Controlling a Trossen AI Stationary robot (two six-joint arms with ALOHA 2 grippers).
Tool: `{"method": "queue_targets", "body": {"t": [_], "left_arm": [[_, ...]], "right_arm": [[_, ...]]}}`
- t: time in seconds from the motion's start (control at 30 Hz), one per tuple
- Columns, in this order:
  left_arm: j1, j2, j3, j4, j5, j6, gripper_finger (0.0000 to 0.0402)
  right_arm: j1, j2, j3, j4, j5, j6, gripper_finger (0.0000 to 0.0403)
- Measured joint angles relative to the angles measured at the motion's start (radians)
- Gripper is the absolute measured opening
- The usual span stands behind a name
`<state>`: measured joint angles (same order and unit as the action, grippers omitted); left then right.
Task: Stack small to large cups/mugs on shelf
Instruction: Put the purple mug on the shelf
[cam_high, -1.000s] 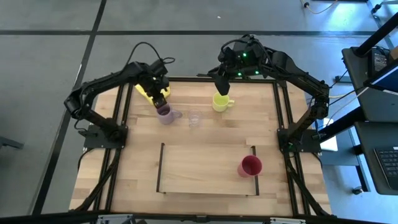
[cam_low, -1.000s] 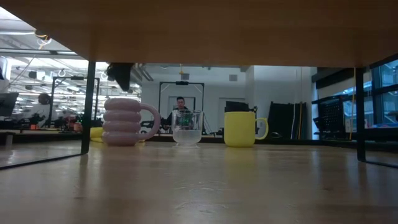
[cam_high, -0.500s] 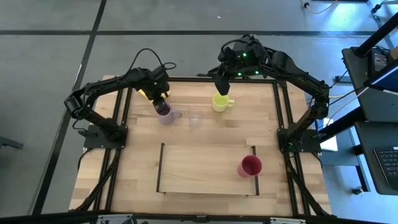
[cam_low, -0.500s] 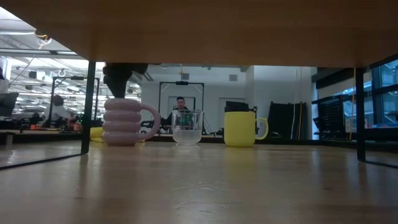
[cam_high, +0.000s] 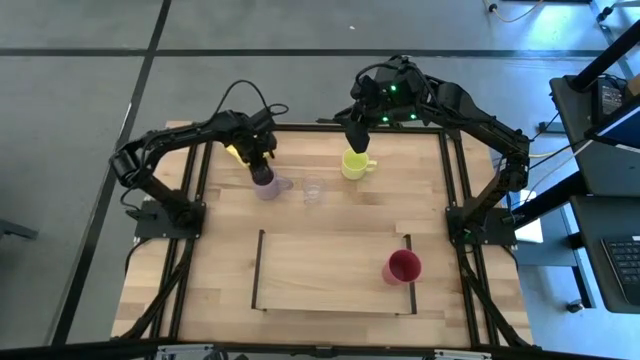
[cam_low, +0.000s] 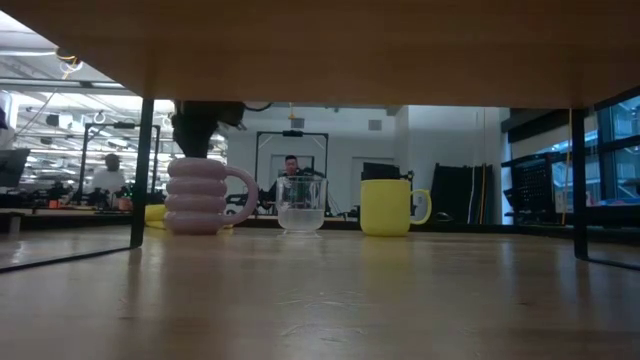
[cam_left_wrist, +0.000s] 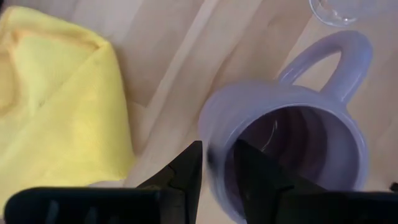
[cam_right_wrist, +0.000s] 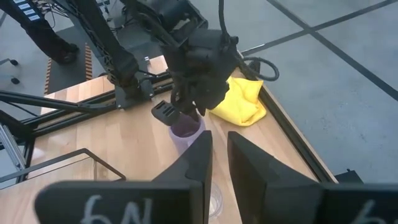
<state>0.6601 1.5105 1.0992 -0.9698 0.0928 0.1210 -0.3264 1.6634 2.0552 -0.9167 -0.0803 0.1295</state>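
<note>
The purple ringed mug (cam_high: 266, 184) stands on its base at the table's far left, its handle toward the tiny clear glass (cam_high: 313, 190). The yellow-green mug (cam_high: 354, 164) stands to the right of the glass. The red cup (cam_high: 402, 266) stands at the right end of the framed shelf area (cam_high: 330, 270). My left gripper (cam_left_wrist: 217, 162) is partly open over the purple mug's rim. My right gripper (cam_high: 358, 140) is shut and empty, held above the yellow-green mug. My left gripper straddles the purple mug's wall at the rim (cam_left_wrist: 208, 134), on the side opposite the handle. One finger (cam_left_wrist: 249, 171) is inside the mug and one finger (cam_left_wrist: 183, 171) outside. The fingers point down from above. The mug stands upright on the table (cam_low: 200, 195).
A yellow cloth (cam_high: 232, 150) lies just beyond the purple mug at the far left edge. Black frame posts (cam_low: 143, 170) stand at the table's sides. A person (cam_low: 290, 175) sits in the room behind the table.
My left gripper has come down over the purple mug, to its rim. The mugs, the glass and the red cup have stayed in place.
</note>
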Motion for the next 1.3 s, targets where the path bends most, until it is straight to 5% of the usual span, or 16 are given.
{"method": "queue_targets", "body": {"t": [0.37, 0.57, 0.97, 1.3], "left_arm": [[-0.028, 0.074, 0.0, 0.012, -0.068, 0.075, 0.0084], [-0.04, 0.072, 0.0, 0.001, -0.089, 0.101, 0.0026], [-0.038, 0.049, 0.02, -0.054, -0.11, 0.146, 0.0025], [-0.091, -0.022, 0.368, -0.304, -0.107, 0.134, 0.0025]], "right_arm": [[0.0, 0.0, 0.0, -0.001, 0.0, 0.0, 0.0053], [0.0, 0.0, 0.0, -0.001, 0.0, 0.0, 0.0053], [0.0, 0.0, 0.0, -0.002, 0.0, 0.026, 0.0053], [-0.075, 0.0, 0.0, 0.0, 0.001, 0.076, 0.0053]]}}
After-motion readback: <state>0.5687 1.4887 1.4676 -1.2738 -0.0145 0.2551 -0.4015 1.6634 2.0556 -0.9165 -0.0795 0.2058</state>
